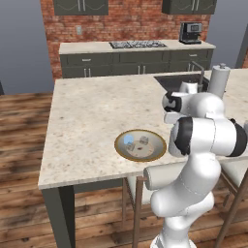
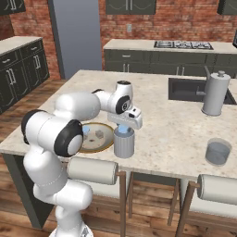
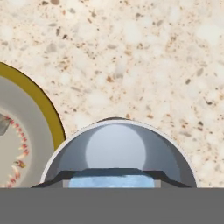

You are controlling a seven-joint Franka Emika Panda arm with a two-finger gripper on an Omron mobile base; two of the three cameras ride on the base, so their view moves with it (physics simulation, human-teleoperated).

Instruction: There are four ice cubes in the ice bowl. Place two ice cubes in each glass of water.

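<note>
The ice bowl [image 1: 154, 151] sits near the counter's front edge, its golden rim [image 3: 43, 107] at the left of the hand view. In it lie one light-blue ice cube [image 1: 129, 140] and two paler ones [image 1: 144, 140]. A grey glass of water [image 2: 124, 146] stands just right of the bowl, and in the hand view I look straight down into it [image 3: 116, 148]. My gripper [image 2: 123, 130] hangs right over its rim, shut on a light-blue ice cube [image 3: 113, 180]. The second glass [image 2: 218, 152] stands far right near the front edge.
A tall white cylinder with a knob [image 2: 215, 95] stands beside the sink [image 2: 187, 90] at the back right. Stools [image 2: 92, 171] are tucked under the counter's front edge. Open counter [image 1: 92, 106] stretches behind and left of the bowl.
</note>
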